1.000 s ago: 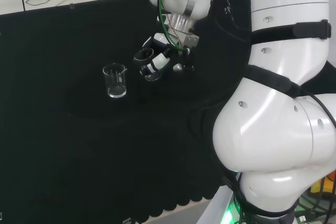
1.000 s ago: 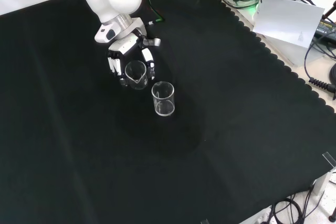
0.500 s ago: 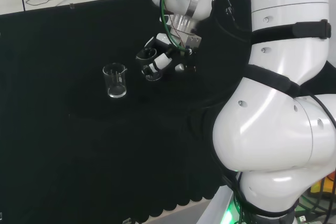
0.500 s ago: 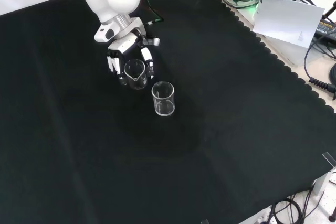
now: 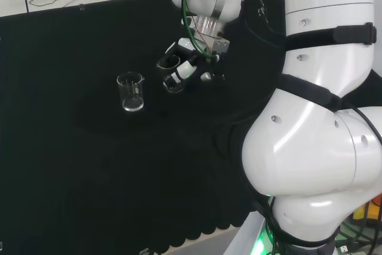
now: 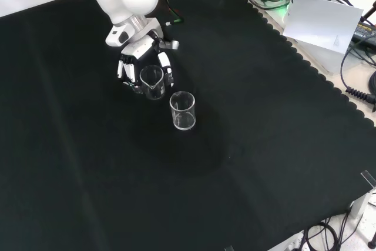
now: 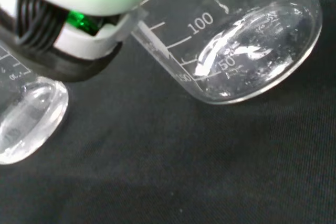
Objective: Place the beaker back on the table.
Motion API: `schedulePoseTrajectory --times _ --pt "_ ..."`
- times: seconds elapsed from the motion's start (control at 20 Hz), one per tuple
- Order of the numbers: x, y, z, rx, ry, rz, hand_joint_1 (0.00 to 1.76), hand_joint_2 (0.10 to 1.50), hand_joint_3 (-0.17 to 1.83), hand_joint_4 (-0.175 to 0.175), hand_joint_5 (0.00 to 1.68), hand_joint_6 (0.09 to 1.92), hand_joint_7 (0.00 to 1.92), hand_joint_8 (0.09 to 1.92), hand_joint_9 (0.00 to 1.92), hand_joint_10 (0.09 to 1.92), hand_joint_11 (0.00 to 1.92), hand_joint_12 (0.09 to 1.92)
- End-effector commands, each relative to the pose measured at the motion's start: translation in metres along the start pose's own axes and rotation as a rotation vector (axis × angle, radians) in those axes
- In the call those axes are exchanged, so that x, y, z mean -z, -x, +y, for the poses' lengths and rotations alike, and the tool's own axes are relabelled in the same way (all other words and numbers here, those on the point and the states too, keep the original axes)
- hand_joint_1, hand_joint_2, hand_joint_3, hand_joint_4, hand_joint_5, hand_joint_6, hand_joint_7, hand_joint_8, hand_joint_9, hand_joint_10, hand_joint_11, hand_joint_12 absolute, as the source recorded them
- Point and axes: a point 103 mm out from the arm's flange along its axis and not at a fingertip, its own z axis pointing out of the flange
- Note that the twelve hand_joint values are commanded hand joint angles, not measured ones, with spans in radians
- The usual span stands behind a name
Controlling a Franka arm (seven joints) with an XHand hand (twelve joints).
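Observation:
A clear glass beaker (image 6: 151, 82) with printed marks sits between the curled fingers of the black and white hand (image 6: 136, 61). In the head view the hand (image 5: 181, 64) reaches down from the wrist, and the held beaker (image 5: 173, 85) shows below its fingers, close to the cloth. Up close in the wrist view, that beaker (image 7: 252, 40) is tilted with its base near the black cloth, and part of the hand (image 7: 79, 30) lies beside it. I cannot tell whether the base touches the cloth.
A second clear beaker (image 6: 183, 110) stands upright on the cloth close in front of the held one; the head view has this beaker (image 5: 132, 92) left of the hand. The arm's white links (image 5: 322, 106) rise at the right.
The hand and its beaker have barely moved in the head view. The free beaker has stayed put.

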Motion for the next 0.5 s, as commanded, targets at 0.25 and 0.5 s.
schedulePoseTrajectory --times 0.25,0.5 --pt "0.0002 0.0037 -0.0054 -0.019 -0.005 -0.015 0.98 0.59 0.54 -0.015 0.72 0.76 0.97 0.09 0.98 0.09 0.41 1.30" --pt "0.0053 0.0009 -0.0056 -0.021 -0.018 -0.035 0.96 0.58 0.54 -0.026 0.58 0.75 0.89 0.09 0.91 0.09 0.31 1.32"
